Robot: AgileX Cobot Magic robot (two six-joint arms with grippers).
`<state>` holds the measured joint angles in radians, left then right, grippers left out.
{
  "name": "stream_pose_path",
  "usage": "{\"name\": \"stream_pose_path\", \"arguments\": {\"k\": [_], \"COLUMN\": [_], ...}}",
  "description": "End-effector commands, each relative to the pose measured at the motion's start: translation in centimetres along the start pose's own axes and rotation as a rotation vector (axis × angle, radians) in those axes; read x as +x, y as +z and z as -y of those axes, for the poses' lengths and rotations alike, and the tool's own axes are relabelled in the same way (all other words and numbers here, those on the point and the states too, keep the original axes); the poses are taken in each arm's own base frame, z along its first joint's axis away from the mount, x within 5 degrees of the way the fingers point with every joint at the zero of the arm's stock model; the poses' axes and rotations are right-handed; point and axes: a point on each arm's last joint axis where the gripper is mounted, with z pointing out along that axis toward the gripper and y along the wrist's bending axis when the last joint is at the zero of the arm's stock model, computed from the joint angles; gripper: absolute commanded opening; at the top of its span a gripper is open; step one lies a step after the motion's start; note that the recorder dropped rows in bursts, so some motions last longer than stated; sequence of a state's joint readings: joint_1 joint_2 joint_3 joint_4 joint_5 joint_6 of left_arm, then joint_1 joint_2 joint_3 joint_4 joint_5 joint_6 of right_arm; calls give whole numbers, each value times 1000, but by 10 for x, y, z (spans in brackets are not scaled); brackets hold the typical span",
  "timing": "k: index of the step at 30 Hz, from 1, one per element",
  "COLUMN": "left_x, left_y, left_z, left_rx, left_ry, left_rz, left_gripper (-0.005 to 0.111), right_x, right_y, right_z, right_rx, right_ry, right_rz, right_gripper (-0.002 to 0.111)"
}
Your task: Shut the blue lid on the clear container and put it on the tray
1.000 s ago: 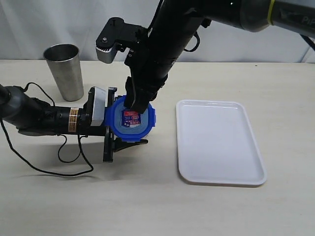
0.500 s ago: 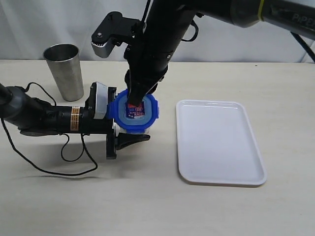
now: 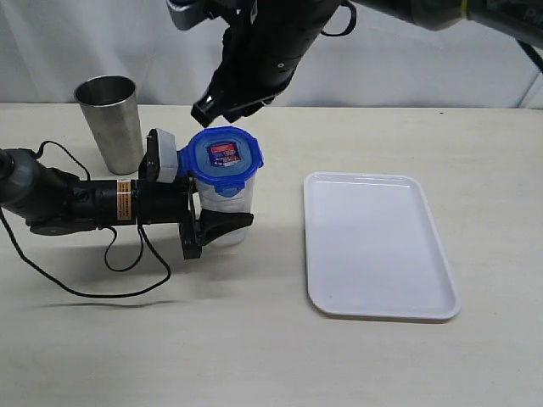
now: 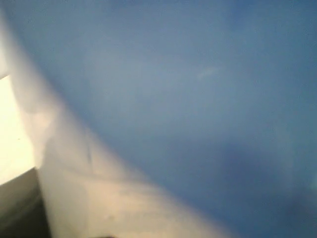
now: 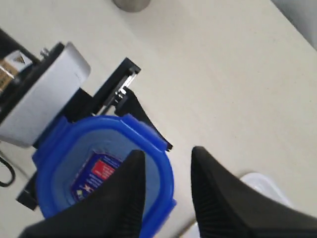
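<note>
The clear container (image 3: 222, 202) stands upright on the table with the blue lid (image 3: 223, 156) sitting on its mouth, red-blue label up. My left gripper (image 3: 219, 212) reaches in sideways from the left and is shut on the container's body. Its wrist view shows only a blurred blue lid (image 4: 198, 99) and pale container wall (image 4: 94, 198) pressed close. My right gripper (image 3: 222, 103) hangs open a little above and behind the lid, touching nothing. In the right wrist view its gripper (image 5: 168, 156) hovers over the lid (image 5: 64, 168). The white tray (image 3: 382, 246) lies empty to the right.
A shiny steel cup (image 3: 112, 123) stands at the back left, close to the left arm. The left arm's black cable (image 3: 85, 292) loops over the table in front of it. A corner of the tray (image 5: 257, 183) shows in the right wrist view.
The right gripper was pressing down on the lid; it has lifted off and risen. The lidded container now stands higher and further back in the view, with the left gripper still round it.
</note>
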<state>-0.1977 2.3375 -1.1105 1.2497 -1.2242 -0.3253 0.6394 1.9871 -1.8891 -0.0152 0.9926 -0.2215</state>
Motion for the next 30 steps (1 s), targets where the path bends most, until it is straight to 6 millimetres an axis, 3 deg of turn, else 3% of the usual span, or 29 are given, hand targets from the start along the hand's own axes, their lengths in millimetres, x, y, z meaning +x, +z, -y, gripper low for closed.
{"name": "stream_pose_path", "arguments": {"k": [1, 3, 8, 14, 21, 30], "left_x": [4, 4, 4, 4, 4, -5], "left_y": [-2, -2, -2, -2, -2, -3], "left_z": [1, 1, 1, 1, 1, 1], "left_rx": [-9, -8, -8, -8, -8, 10], "left_ry": [-36, -37, -39, -39, -39, -58], "left_rz": [-7, -7, -7, -7, -7, -5], "left_gripper": [0, 0, 0, 0, 0, 0], "right_x": [0, 4, 15, 23, 35, 43], "right_y": [-2, 2, 15, 22, 23, 26], "right_z": [-7, -10, -9, -7, 23, 39], "right_rx": [-111, -136, -110, -97, 17, 40], "right_ry": [122, 112, 103, 108, 178, 188], "right_rz": [13, 0, -37, -69, -137, -170], "right_gripper": [30, 29, 4, 5, 5, 5]}}
